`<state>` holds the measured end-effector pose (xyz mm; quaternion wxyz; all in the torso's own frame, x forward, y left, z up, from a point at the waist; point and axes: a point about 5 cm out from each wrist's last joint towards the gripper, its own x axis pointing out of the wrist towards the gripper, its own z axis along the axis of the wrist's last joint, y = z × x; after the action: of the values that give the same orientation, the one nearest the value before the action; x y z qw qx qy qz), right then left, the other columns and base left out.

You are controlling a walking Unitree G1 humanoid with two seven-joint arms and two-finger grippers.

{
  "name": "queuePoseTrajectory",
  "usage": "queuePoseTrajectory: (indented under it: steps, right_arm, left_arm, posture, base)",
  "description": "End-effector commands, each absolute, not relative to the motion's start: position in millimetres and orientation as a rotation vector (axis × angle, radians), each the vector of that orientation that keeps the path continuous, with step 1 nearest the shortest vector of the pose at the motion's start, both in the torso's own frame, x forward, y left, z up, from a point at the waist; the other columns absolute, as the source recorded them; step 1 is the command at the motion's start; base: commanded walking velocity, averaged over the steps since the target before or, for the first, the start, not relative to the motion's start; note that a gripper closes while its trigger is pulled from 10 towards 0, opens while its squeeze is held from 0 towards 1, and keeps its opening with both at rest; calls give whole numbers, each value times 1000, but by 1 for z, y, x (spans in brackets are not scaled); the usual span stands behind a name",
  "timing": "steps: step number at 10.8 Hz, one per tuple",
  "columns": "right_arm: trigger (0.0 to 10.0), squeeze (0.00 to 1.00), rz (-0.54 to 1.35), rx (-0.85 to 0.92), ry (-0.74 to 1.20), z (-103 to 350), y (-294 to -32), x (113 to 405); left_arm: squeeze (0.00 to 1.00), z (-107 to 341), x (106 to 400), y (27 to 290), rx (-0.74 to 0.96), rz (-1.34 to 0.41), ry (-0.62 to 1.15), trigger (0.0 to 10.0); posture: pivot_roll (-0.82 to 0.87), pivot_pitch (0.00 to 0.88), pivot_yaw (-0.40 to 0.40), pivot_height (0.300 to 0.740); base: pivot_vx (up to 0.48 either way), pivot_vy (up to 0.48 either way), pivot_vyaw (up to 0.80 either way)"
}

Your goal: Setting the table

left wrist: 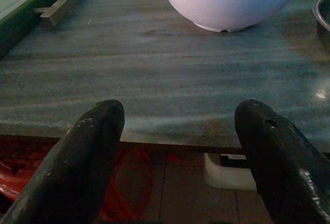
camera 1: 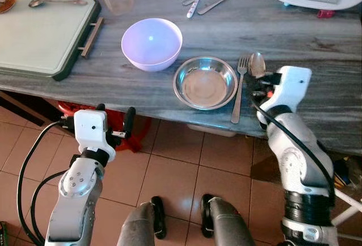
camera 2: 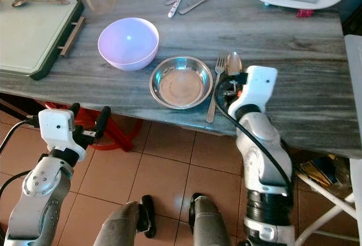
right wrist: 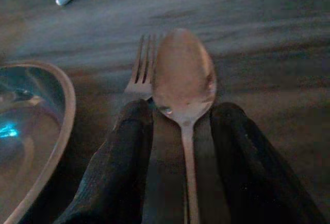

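Spoon (right wrist: 183,85) lies between right tool (right wrist: 180,147) fingers (beside fork (right wrist: 140,69)).

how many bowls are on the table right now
2. A white bowl stands near the tray's handle, and a steel bowl sits at the table's front edge, just left of the fork and the spoon between the right gripper's fingers.

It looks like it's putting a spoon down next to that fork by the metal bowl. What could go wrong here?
The spoon lies between the right gripper's fingers, right beside the fork; a finger might nudge the fork askew as the gripper moves away. The steel bowl is also close and might get bumped. The fork's handle ends near the table edge, so a knock could tip it off.
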<state>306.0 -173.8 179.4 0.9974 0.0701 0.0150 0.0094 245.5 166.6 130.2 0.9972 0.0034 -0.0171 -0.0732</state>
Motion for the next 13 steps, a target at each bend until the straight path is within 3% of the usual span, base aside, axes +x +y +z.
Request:
queuePoseTrajectory:
  steps: [1, 5, 10, 13]
  right_arm:
    - [10000, 0, 21, 143, -6, 185, -175, 301]
    - [10000, 0, -22, 24, -159, 203, -184, 283]
    - [10000, 0, -104, -24, -126, 187, -198, 261]
    - [10000, 0, -89, 33, -66, 172, -194, 251]
  left_arm:
    - [0, 128, 245, 169, 16, -137, -27, 10000]
    - [0, 128, 248, 168, 10, -132, -36, 10000]
    - [0, 128, 251, 168, 0, -130, -47, 10000]
    - [0, 126, 246, 168, 0, -132, -37, 10000]
  posture:
    - [-14, 247, 68, 740]
    - [-27, 239, 59, 740]
    - [-47, 233, 55, 740]
    - [-45, 256, 58, 740]
  base:
    - [0, 0, 0]
    - [0, 0, 0]
    - [0, 0, 0]
    - [0, 0, 0]
